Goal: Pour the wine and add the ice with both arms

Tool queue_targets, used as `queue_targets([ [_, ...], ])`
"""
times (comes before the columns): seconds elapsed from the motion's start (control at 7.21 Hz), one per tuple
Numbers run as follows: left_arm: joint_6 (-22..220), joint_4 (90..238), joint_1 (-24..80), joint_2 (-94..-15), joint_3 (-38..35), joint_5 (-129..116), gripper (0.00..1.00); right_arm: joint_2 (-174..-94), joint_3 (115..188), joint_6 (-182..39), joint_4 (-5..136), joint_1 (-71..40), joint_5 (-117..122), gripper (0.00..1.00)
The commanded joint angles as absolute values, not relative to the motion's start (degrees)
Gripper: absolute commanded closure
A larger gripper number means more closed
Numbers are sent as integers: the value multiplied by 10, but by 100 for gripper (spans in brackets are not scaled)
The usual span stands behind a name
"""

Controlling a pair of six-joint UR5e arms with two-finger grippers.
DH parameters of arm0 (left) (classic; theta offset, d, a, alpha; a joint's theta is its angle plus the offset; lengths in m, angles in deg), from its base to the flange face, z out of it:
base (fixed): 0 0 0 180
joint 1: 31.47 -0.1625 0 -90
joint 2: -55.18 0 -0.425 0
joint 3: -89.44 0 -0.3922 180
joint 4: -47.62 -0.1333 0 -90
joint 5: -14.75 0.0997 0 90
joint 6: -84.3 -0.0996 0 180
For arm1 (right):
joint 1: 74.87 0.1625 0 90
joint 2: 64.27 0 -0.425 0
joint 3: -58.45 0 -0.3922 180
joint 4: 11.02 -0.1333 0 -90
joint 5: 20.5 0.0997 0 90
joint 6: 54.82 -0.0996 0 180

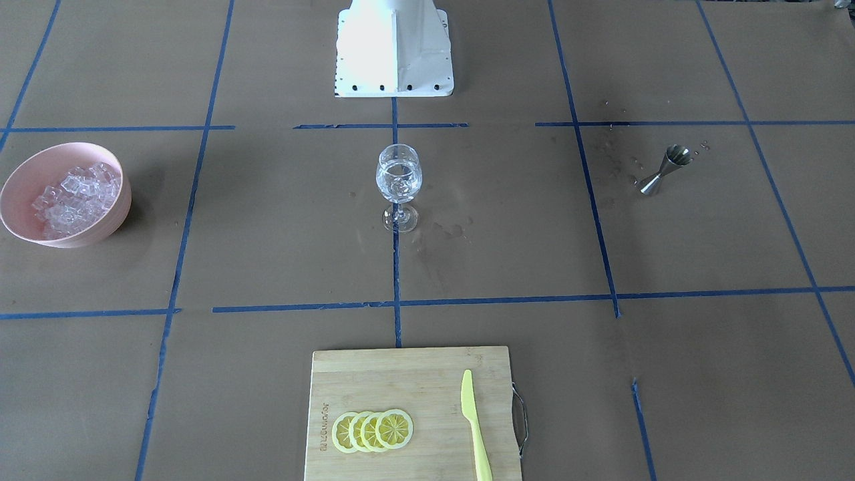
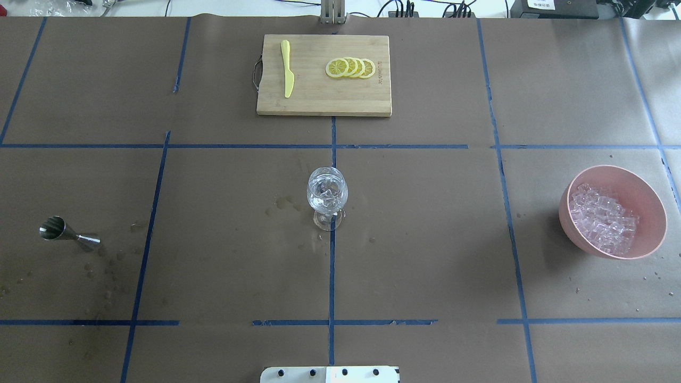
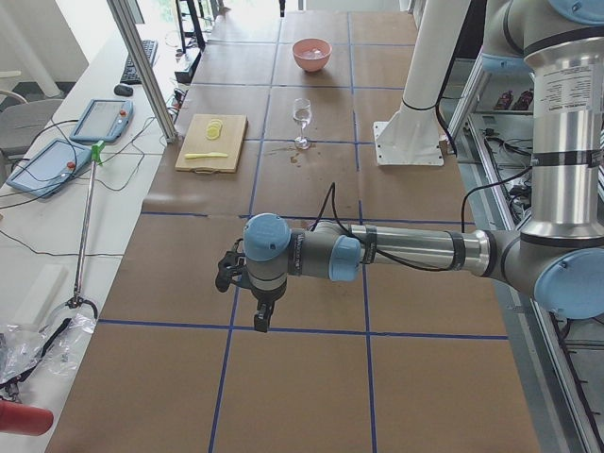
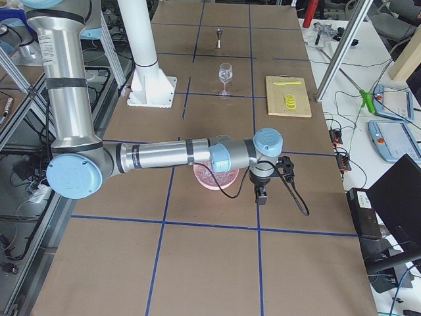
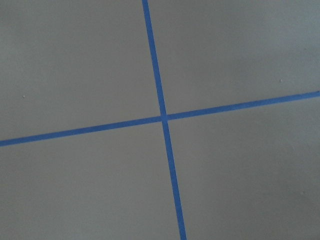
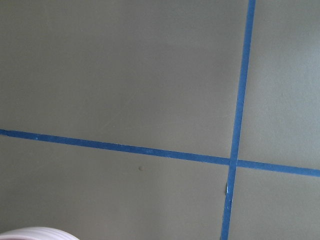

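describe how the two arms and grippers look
The left arm and right arm are silver-grey tubes with black bands and rounded pale blue joint caps. The left gripper and right gripper are small and black, each with a thin black cable looping by the wrist. No markings are legible.

I work in a robotics lab. My left arm (image 3: 406, 250) and right arm (image 4: 164, 156) stand either side of a white base block (image 1: 394, 53) bolted to a bench (image 2: 223, 175) gridded with blue tape (image 2: 331, 276). Across the bench from that block, a desk holds teach pendants (image 3: 99, 118), cables (image 2: 396, 7) and a laptop (image 4: 395, 191), beside aluminium framing (image 3: 142, 66).
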State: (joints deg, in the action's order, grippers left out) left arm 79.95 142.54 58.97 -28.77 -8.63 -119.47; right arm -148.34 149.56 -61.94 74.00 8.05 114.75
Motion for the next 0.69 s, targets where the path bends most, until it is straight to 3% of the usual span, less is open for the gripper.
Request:
queue_targets([
  [0.0, 798, 1439, 589, -276, -89, -1137, 0, -1484, 1492, -621, 739, 80, 1149, 0],
  [0.56, 795, 1440, 581, -283, -98, -1163, 0, -1483, 1494, -620, 736, 75, 1157, 0],
])
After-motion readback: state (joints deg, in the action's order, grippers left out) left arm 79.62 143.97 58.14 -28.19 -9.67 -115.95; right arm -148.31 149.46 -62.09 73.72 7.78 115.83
